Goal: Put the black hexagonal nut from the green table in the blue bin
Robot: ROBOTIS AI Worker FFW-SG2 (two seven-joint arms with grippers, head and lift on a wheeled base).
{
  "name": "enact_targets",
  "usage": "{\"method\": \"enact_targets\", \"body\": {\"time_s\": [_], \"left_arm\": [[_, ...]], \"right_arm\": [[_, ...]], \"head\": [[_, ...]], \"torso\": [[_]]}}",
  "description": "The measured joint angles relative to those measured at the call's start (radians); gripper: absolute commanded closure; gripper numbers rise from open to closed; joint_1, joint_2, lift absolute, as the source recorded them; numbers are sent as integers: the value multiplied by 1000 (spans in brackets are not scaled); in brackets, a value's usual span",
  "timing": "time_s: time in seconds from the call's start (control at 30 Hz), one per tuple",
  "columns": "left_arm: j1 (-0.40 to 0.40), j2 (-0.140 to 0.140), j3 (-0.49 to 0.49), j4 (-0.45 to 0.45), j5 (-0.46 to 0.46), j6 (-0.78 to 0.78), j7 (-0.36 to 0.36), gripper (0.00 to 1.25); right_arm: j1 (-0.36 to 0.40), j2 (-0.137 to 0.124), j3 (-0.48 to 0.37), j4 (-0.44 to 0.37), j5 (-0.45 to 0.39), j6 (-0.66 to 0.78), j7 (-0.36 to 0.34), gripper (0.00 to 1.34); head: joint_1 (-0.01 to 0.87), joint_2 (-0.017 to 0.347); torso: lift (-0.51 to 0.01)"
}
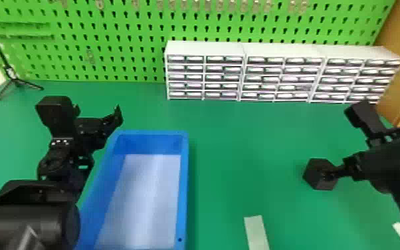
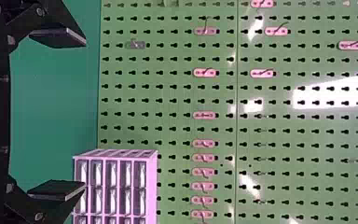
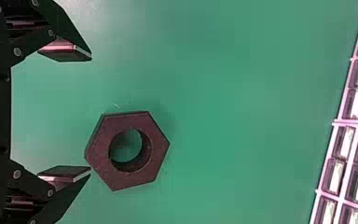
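The black hexagonal nut [image 1: 320, 186] rests on the green table [image 1: 242, 149], toward the right. My right gripper [image 1: 346, 169] is beside it in the head view. From the right wrist, the nut [image 3: 160, 145] lies flat, mostly past the fingertips of the open right gripper [image 3: 91, 113] and nearer to one finger, with nothing held. The blue bin [image 1: 184, 186], left of centre, has a pale bare floor. Beyond its left rim is my left gripper [image 1: 98, 113]; in its wrist view the left gripper [image 2: 85, 114] stands open, facing the pegboard.
White drawer cabinets [image 1: 285, 53] line the table's back edge before a green pegboard [image 1: 126, 50]. A pale strip [image 1: 256, 232] lies near the front, between bin and right arm. A small black tripod [image 1: 16, 81] stands at the back left.
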Motion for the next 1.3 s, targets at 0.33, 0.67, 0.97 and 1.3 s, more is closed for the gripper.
{"method": "enact_targets", "body": {"time_s": [0.33, 0.67, 0.97, 1.3], "left_arm": [[0, 0, -2, 2, 1, 0, 2, 197], [1, 0, -1, 3, 3, -1, 2, 197], [0, 0, -1, 3, 3, -1, 2, 197], [0, 0, 1, 3, 2, -1, 2, 197]], "right_arm": [[-77, 20, 69, 154, 9, -101, -7, 401], [-113, 27, 106, 242, -29, -160, -86, 400], [-139, 34, 114, 338, -92, -214, -149, 398], [-149, 34, 114, 396, -138, -254, -201, 398]], "head": [[686, 28], [686, 28], [686, 28], [686, 28]], "torso": [[-96], [-96], [-96], [-96]]}}
